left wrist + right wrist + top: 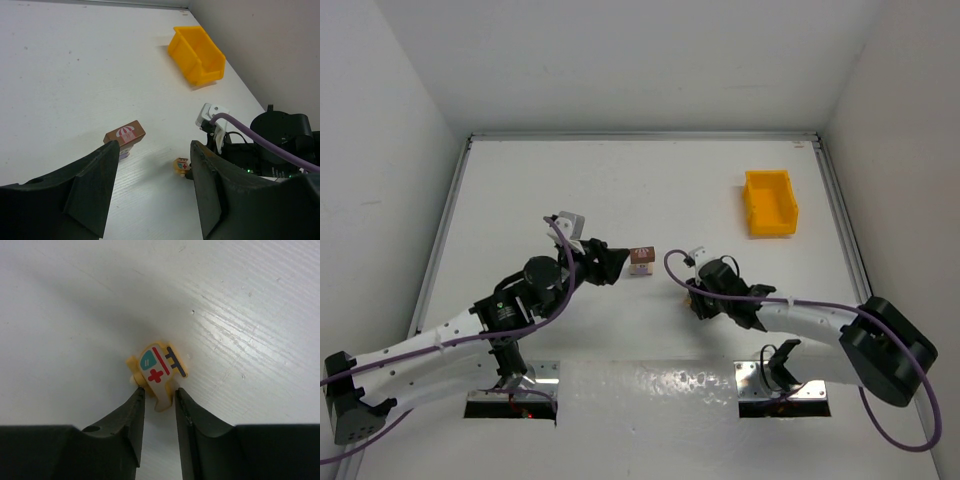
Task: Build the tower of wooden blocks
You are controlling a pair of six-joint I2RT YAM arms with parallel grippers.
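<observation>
Top view: two stacked blocks (641, 262) sit mid-frame on the counter (620, 190). The left hand (613, 263) is just beside them, probably guarding the stack.

Left wrist: its fingers (90, 190) stand wide and empty.

Right wrist: the right hand (157, 392) is narrow about the helicopter block (157, 371) at centre, likely the next tier. I cannot tell if the grip is firm.

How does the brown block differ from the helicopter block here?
Colour: the brown block is dark; the helicopter block is pale yellow.
Shape: the brown block is boxy; the helicopter block has an irregular outline.
Place: the brown block sits on a paler block; the helicopter block lies flat on the table between the right gripper's fingers.
Both are small and carry a picture with red in it.
</observation>
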